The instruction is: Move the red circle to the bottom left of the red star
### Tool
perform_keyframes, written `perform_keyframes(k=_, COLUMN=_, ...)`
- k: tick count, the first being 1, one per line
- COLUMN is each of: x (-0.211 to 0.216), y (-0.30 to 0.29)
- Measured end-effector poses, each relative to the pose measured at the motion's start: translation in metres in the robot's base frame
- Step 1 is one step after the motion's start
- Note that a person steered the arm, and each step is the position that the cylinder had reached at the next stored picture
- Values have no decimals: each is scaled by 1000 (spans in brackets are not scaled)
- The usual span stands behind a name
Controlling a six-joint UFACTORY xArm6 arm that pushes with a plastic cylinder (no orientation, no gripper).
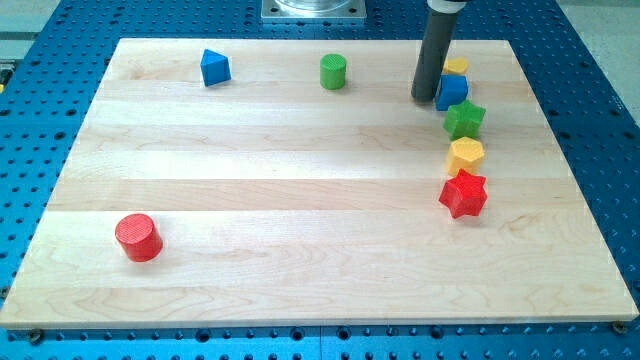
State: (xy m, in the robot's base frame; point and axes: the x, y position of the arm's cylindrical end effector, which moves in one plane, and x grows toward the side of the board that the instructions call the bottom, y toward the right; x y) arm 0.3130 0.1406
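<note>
The red circle (138, 237) lies near the board's bottom left corner. The red star (463, 193) lies at the right, at the lower end of a column of blocks. My tip (425, 98) touches the board near the view's top right, just left of a blue cube (451, 92). It is far from the red circle and above the red star.
The column at the right runs from a yellow block (457, 66) at the top through the blue cube, a green star (465, 119) and a yellow hexagon (465, 156) to the red star. A blue triangle (214, 67) and a green cylinder (333, 72) lie near the top edge.
</note>
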Motion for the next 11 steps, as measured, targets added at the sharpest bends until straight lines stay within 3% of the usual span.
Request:
perform_keyframes(k=2, x=33, y=-126)
perform_keyframes(k=3, x=71, y=-188)
perform_keyframes(k=4, x=91, y=-333)
perform_keyframes(k=5, x=173, y=-428)
perform_keyframes(k=6, x=219, y=-385)
perform_keyframes(k=8, x=238, y=-172)
perform_keyframes(k=9, x=255, y=-255)
perform_keyframes(k=11, x=274, y=-127)
